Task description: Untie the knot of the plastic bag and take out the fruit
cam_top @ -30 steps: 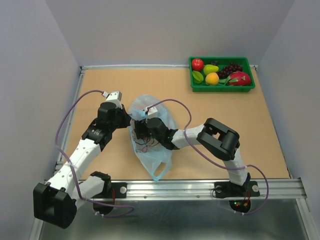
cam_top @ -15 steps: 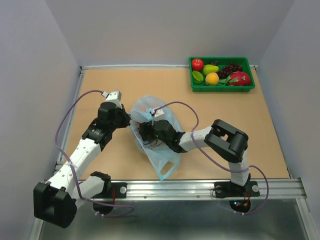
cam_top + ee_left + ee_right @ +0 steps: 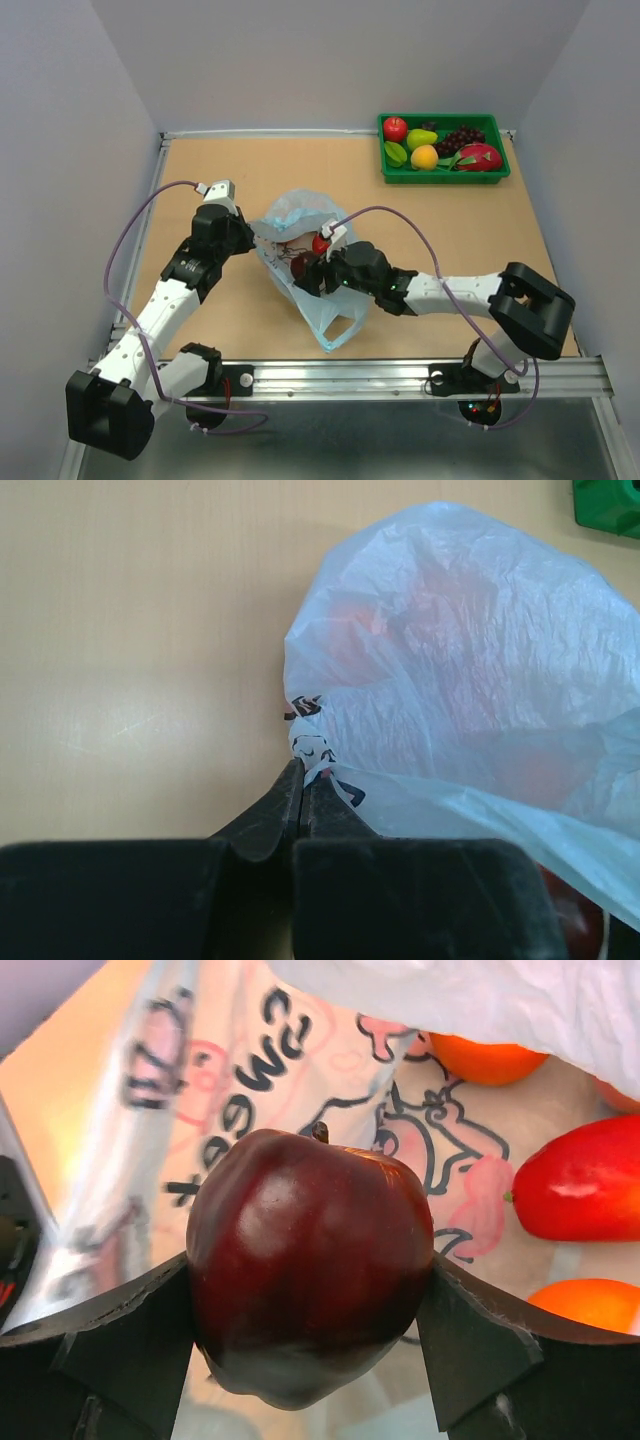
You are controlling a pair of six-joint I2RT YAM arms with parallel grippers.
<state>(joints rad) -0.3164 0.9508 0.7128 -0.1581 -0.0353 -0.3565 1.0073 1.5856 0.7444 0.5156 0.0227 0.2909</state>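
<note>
the left gripper (image 3: pixel 302 780) is clenched on a twisted, printed bit of the plastic bag (image 3: pixel 450 670) at its left edge. i judge it serves as an anchor, holding the thin film steady so the bag does not drag along while fruit comes out. the right gripper (image 3: pixel 310 1305) reaches in through the open mouth and is grasping a dark red apple (image 3: pixel 305 1260), one finger on each flank, a hold that should carry it clear of the loose plastic. the apple's stem points away from the wrist, deeper into the bag, so its stem axis runs along the gripper's reach. no tied knot shows and the mouth gapes, so the untying looks done. the bag lies on the table (image 3: pixel 200 170) between the two arms, its long axis running from a far bulge to a thin tail near the arm bases, leaning slightly right. an orange fruit (image 3: pixel 490 1055) and a long red fruit (image 3: pixel 580 1190) lie inside. the green tray (image 3: pixel 440 177) sits well apart at the far right.
</note>
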